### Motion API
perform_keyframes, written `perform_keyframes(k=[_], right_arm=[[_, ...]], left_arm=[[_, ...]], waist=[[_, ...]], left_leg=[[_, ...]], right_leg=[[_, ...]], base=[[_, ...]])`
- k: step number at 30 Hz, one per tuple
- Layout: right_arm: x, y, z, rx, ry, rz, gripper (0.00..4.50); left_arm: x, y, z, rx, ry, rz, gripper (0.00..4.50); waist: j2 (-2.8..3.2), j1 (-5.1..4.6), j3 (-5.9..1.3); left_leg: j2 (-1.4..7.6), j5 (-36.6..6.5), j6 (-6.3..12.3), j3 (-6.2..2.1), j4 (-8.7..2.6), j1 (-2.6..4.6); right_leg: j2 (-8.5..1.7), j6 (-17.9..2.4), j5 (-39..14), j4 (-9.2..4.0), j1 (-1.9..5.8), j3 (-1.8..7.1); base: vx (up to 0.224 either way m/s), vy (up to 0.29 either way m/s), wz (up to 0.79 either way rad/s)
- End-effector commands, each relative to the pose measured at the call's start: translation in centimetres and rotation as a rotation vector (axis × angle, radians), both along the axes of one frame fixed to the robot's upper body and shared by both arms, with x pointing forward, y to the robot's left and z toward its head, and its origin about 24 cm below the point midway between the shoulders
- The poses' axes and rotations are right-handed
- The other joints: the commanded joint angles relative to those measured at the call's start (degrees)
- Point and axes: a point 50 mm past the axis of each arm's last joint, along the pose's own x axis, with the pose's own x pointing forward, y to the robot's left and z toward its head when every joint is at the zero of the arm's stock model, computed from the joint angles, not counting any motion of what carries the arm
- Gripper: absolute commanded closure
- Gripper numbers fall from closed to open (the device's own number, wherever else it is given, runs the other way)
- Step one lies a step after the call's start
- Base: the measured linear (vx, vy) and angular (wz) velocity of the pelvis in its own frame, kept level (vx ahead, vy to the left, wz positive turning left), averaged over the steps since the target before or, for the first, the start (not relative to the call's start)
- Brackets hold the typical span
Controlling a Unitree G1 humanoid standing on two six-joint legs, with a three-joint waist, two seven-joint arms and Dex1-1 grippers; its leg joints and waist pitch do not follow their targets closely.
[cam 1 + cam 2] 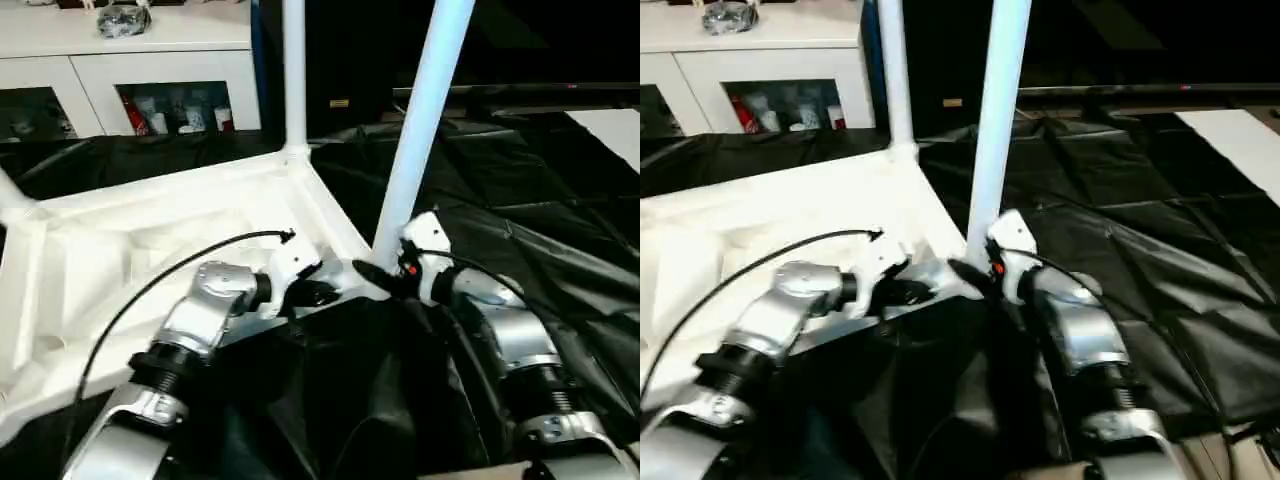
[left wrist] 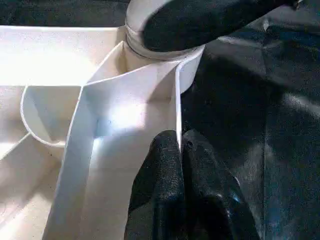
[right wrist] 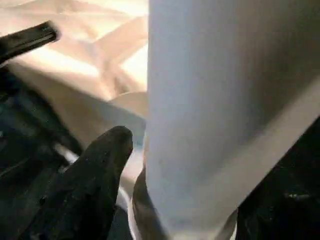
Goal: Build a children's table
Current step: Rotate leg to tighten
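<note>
One leg [image 1: 293, 75] stands fitted; the right gripper [image 1: 385, 272] clasps a second leg [image 1: 425, 115] (leaning), while the left gripper [image 2: 180, 150] pinches the tabletop [image 1: 150, 240] rim.

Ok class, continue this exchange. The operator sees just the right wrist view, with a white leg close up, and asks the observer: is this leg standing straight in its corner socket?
Observer: No, the near leg leans, its top tipping toward the robot's right.
Operator: Is anything steadying the table?
Observer: Yes, the left gripper is shut on the tabletop rim beside that corner.
Operator: Is another leg in yet?
Observer: Yes, the far leg stands upright in its corner.
</note>
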Motion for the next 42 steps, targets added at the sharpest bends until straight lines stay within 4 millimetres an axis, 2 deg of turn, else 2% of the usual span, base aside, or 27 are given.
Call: perform_keyframes(k=[1,2,3,5,9,12,16,25,27,29,30,31,32,34,35,36,38,39,40,42], right_arm=[[-3.2,5.2,-1.4,0.052,0.119,0.398,1.4],[-3.2,5.2,-1.4,0.052,0.119,0.398,1.4],[-3.9,4.6,-1.5,0.041,0.158,0.482,1.4],[-4.2,4.4,-1.5,0.036,0.174,0.519,1.4],[-4.6,4.3,-1.4,0.039,0.2,0.575,1.4],[-4.7,4.2,-1.5,0.037,0.212,0.589,1.4],[-4.9,4.1,-1.5,0.034,0.224,0.604,1.4],[-4.7,3.8,-1.7,0.02,0.218,0.581,2.05],[-4.2,4.0,-2.1,0.023,0.199,0.497,2.21],[-3.6,4.3,-2.4,0.026,0.188,0.405,2.36],[-2.8,4.7,-2.6,0.033,0.176,0.303,2.38],[-2.2,5.0,-2.9,0.041,0.168,0.207,2.38],[-1.6,5.3,-3.0,0.055,0.159,0.102,2.43],[-1.2,5.5,-3.1,0.064,0.154,0.04,2.46],[-0.5,5.7,-3.2,0.088,0.164,-0.075,2.49],[0.3,5.9,-3.3,0.111,0.18,-0.225,2.5],[0.6,6.0,-3.4,0.12,0.188,-0.29,2.5],[0.8,6.2,-3.4,0.124,0.191,-0.323,2.5],[0.8,7.4,-2.9,0.122,0.163,-0.274,2.5],[0.6,8.1,-2.6,0.117,0.135,-0.224,2.5]], left_arm=[[-0.1,-1.9,1.0,-0.015,-0.057,-0.096,4.5],[-0.1,-1.9,1.0,-0.015,-0.057,-0.096,4.5],[-0.4,-1.3,1.1,-0.012,-0.041,-0.151,4.5],[-0.7,-1.0,1.2,-0.011,-0.03,-0.191,4.5],[-1.7,-0.4,1.4,-0.007,0.01,-0.296,4.5],[-1.7,-0.4,1.4,-0.003,0.007,-0.301,4.5],[-1.6,-0.1,1.4,0.004,0.009,-0.304,4.5],[-1.1,0.0,1.6,0.004,0.002,-0.259,4.5],[-0.6,-0.3,1.6,-0.007,-0.012,-0.197,4.5],[-0.2,-0.6,1.7,-0.019,-0.023,-0.144,4.5],[0.2,-1.0,1.8,-0.032,-0.034,-0.095,4.5],[0.6,-1.3,1.9,-0.046,-0.043,-0.046,4.5],[0.9,-1.8,2.0,-0.062,-0.047,0.0,4.5],[1.1,-2.0,2.1,-0.071,-0.048,0.028,4.5],[1.4,-2.3,2.1,-0.082,-0.054,0.08,4.5],[1.8,-3.0,2.1,-0.087,-0.066,0.143,4.5],[2.0,-3.4,2.1,-0.09,-0.077,0.177,4.5],[2.1,-3.8,2.1,-0.096,-0.082,0.193,4.5],[1.9,-4.8,2.2,-0.108,-0.091,0.188,4.5],[1.8,-5.2,2.2,-0.115,-0.09,0.17,4.5]], waist=[[-0.48,0.51,-3.12],[-0.47,0.58,-3.14],[-0.55,0.82,-3.18],[-0.42,1.06,-3.06],[-0.2,1.55,-2.96],[-0.22,1.72,-2.84],[-0.2,1.6,-2.82],[-0.18,1.72,-3.06],[-0.21,1.68,-3.03],[-0.26,1.46,-2.83],[-0.23,1.42,-2.76],[-0.21,1.19,-2.56],[-0.15,0.88,-2.48],[-0.23,0.46,-2.48],[-0.08,0.14,-2.38],[-0.04,-0.48,-2.42],[0.13,-1.03,-2.37],[0.14,-1.1,-2.41],[0.33,-1.24,-2.54],[0.26,-1.34,-2.72]], left_leg=[[1.91,-14.42,4.51,-0.32,-3.56,-0.16],[1.96,-13.96,4.61,-0.3,-3.58,-0.26],[1.97,-13.46,4.74,-0.37,-3.59,-0.2],[2.13,-12.86,4.98,-0.32,-3.65,-0.28],[2.41,-14.61,3.92,-0.28,-3.91,0.12],[2.34,-16.27,2.96,-0.29,-4.0,0.49],[2.22,-17.59,2.12,-0.44,-4.1,0.54],[2.21,-15.11,2.59,-0.38,-3.97,0.32],[2.18,-15.04,2.65,-0.35,-3.95,0.27],[2.0,-16.33,2.0,-0.37,-3.93,0.47],[1.97,-16.84,1.8,-0.41,-3.94,0.59],[1.86,-17.98,1.16,-0.46,-3.97,0.67],[1.63,-19.41,0.28,-0.8,-3.96,0.84],[1.51,-20.26,-0.15,-0.99,-3.92,0.73],[1.44,-21.74,-0.08,-1.08,-3.88,0.97],[1.36,-23.28,-0.34,-1.2,-3.76,1.23],[1.32,-25.33,-0.37,-1.39,-3.75,1.27],[1.34,-25.69,-0.25,-1.5,-3.82,1.14],[1.45,-25.78,0.15,-1.57,-4.01,1.04],[1.66,-25.49,0.61,-1.55,-4.23,0.74]], right_leg=[[-3.38,-11.85,-18.51,-4.14,2.74,2.92],[-3.34,-11.74,-18.42,-3.98,2.84,2.95],[-3.33,-11.61,-18.52,-3.95,3.03,2.85],[-3.24,-11.51,-18.16,-3.82,3.0,2.86],[-3.06,-11.6,-19.72,-3.87,2.69,2.81],[-3.15,-11.23,-21.86,-4.07,2.51,2.92],[-3.18,-10.42,-23.67,-4.28,2.48,2.95],[-3.19,-11.28,-20.47,-3.87,2.7,2.96],[-3.18,-11.22,-20.63,-3.9,2.73,2.96],[-3.31,-10.32,-24.58,-4.4,2.44,2.89],[-3.35,-9.95,-26.0,-4.56,2.31,2.82],[-3.3,-8.86,-29.11,-4.92,2.05,2.72],[-3.3,-7.4,-32.95,-5.27,2.07,2.26],[-3.38,-5.62,-35.26,-5.8,1.96,2.05],[-3.32,-4.89,-36.55,-6.19,1.65,1.83],[-3.17,-4.78,-37.03,-6.36,1.3,1.6],[-3.06,-4.21,-37.43,-6.69,1.29,1.2],[-3.08,-4.04,-37.11,-6.73,1.53,1.02],[-3.16,-4.14,-35.64,-6.8,1.74,0.99],[-3.14,-5.12,-32.22,-6.58,1.88,1.23]], base=[[0.0,0.0,0.0],[0.0,0.0,0.0],[0.0,0.0,0.0],[0.0,0.0,0.0],[0.0,0.0,0.0],[0.0,0.0,0.0],[0.0,0.0,0.0],[0.0,0.0,0.0],[0.0,0.0,0.0],[0.0,0.0,0.0],[0.0,0.0,0.0],[0.0,0.0,0.0],[0.0,0.0,0.0],[0.0,0.0,0.0],[0.0,0.0,0.0],[0.0,0.0,0.0],[0.0,0.0,0.0],[0.0,0.0,0.0],[0.0,0.0,0.0],[0.0,0.0,0.0]])
